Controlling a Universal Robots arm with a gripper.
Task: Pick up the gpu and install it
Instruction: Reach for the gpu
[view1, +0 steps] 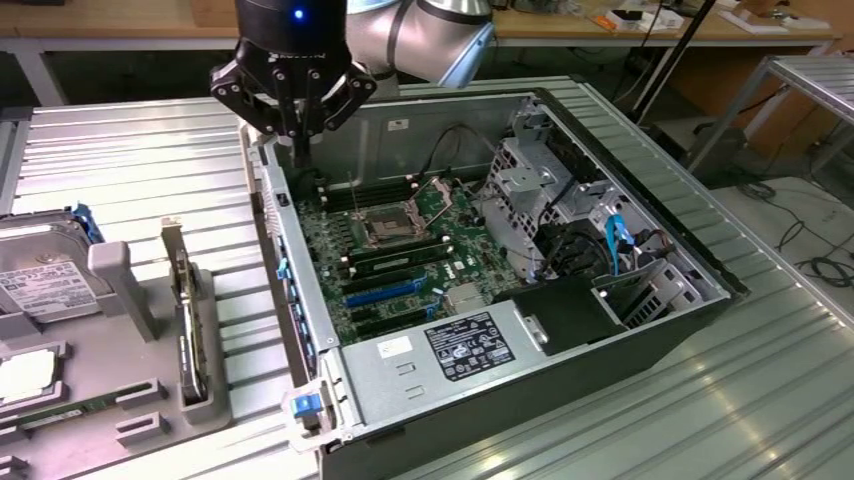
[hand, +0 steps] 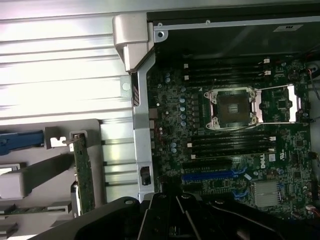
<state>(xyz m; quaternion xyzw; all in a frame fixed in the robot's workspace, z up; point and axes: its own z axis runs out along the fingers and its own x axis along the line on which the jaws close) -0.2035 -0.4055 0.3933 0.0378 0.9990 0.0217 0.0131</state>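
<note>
**Hovering at the case's rear corner, pincer closed**

Hanging above the ribbed metal table (view1: 134, 150), my black pincer (view1: 302, 158) points straight down with its fingers pressed together, closed on themselves. It sits over the far rear corner of the open black-and-silver computer case (view1: 697, 272), which lies on its side, just above the silver back wall where that meets the green motherboard (view1: 400, 240). The gpu (view1: 188, 325), a thin flat dark expansion card with a narrow silver bracket at one end, stands on its edge in a slot of the grey plastic holder (view1: 123, 290). That holder is beside the case on the exterior view's left, well apart from my fingers. A silver boxy hard drive with a white label (view1: 34, 282) rests further left in the holder.
</note>
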